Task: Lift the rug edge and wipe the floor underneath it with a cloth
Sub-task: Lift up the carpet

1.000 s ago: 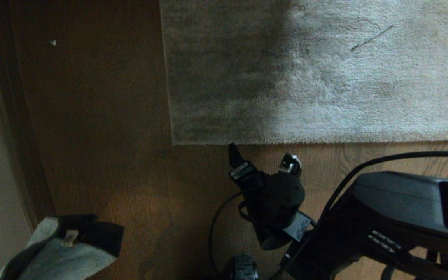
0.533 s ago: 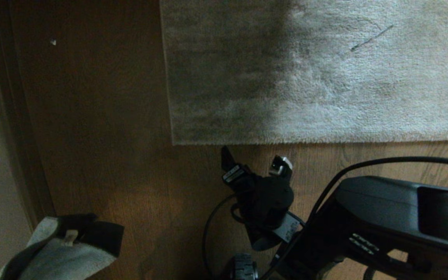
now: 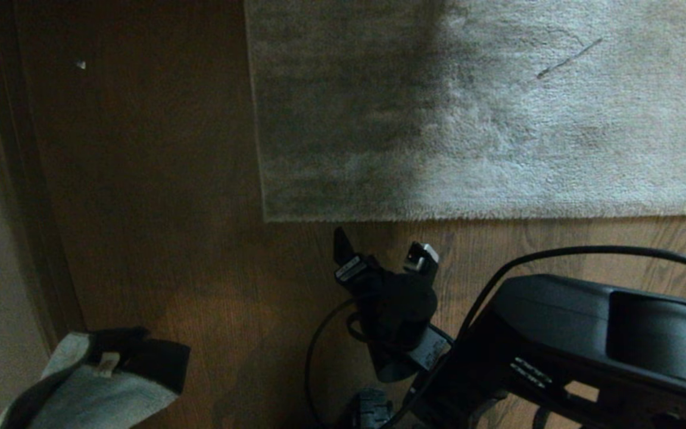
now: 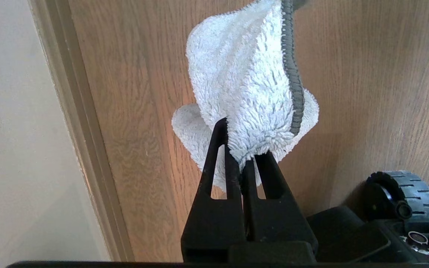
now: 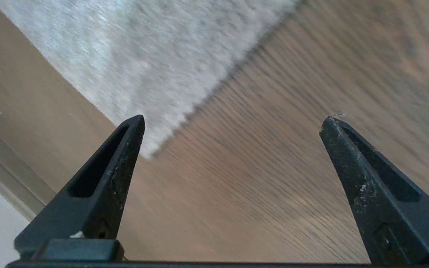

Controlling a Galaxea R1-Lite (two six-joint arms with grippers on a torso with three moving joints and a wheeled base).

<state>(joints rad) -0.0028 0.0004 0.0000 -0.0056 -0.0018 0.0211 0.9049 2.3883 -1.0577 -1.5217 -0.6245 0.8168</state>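
Note:
The light grey-beige rug [image 3: 498, 119] lies flat, its near rug edge [image 3: 438, 215] running straight to a square corner [image 3: 267, 219]. Brown wood-grain floor [image 3: 170, 208] surrounds it. My right gripper [image 3: 382, 247] hovers open over the bare floor just short of that edge, close to the corner, with nothing between its fingers. Its wrist view shows the right gripper [image 5: 233, 120], the rug [image 5: 136, 48] ahead and the floor [image 5: 274, 167] below. My left gripper [image 4: 241, 149] is parked at the lower left, shut on the pale fluffy cloth [image 4: 244, 74], which also shows as a cloth [image 3: 93, 393] in the head view.
A wall and baseboard [image 3: 15, 179] run along the left. A white speck [image 3: 81, 64] lies on the floor and a dark streak [image 3: 569, 58] on the rug. My right arm's black cable [image 3: 557, 253] loops low; a base wheel [image 4: 404, 193] sits near the left gripper.
My right arm has shifted left, and its open gripper has drawn slightly back from the rug edge. The left gripper and the cloth have not moved.

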